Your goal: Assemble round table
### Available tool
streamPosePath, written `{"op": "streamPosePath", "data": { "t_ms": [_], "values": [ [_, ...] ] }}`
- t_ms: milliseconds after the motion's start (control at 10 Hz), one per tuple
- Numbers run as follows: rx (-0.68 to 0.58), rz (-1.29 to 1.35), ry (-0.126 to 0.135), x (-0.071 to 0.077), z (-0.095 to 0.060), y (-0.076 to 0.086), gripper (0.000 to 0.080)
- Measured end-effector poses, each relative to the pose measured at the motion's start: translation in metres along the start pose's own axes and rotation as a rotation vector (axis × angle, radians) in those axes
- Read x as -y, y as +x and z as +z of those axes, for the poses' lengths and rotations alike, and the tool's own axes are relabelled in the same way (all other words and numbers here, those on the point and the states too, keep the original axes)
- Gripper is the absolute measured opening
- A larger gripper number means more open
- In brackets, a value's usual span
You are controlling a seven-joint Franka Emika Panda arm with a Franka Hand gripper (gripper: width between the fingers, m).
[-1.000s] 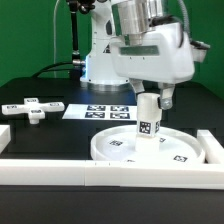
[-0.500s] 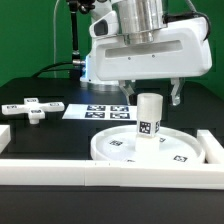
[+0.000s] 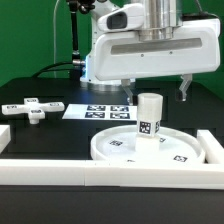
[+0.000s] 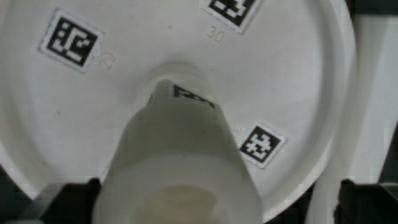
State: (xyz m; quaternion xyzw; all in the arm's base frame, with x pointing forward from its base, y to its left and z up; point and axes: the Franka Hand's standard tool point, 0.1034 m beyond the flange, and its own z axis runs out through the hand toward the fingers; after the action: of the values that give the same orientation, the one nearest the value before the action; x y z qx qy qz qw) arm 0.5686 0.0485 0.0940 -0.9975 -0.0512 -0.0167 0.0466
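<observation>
leg upright on the disc, gripper released at the leg's top

the robot's two-finger gripper hangs released, jaws spread wide and grasping nothing, on either side of the top of the short thick white plastic cylinder leg. that leg stands upright at the middle of the large white rimmed round plastic disc. the disc lies on the black table at the lower right of the exterior view, close to the long white front border rail. the wrist view looks down the leg onto the disc.

risks, as i judge them: whether the leg is seated tight cannot be told. if it is loose, a descent off centre could press a finger against its side and tip it. the disc looks unclamped, so a sideways push might slide it. the small white cross-shaped plastic foot lies well apart at the exterior view's left, so it needs a long carry and a square placing on the leg.

count: one disc, one leg, one foot, one gripper, and one marker board behind the disc at mid-frame.
</observation>
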Motion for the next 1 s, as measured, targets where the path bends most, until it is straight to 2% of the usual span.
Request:
{"op": "streamPosePath", "data": {
  "t_ms": [100, 500, 600, 1000],
  "values": [
    [0.024, -0.053, 0.007, -0.0009, 0.0002, 0.0005, 0.0649],
    [0.017, -0.325, 0.006, -0.0033, 0.0016, 0.0008, 0.0649],
    [0.026, -0.506, -0.006, -0.0041, 0.0031, 0.0, 0.0649],
    [0.063, -0.964, -0.043, -0.0052, 0.0056, -0.0016, 0.0649]
  ]
}}
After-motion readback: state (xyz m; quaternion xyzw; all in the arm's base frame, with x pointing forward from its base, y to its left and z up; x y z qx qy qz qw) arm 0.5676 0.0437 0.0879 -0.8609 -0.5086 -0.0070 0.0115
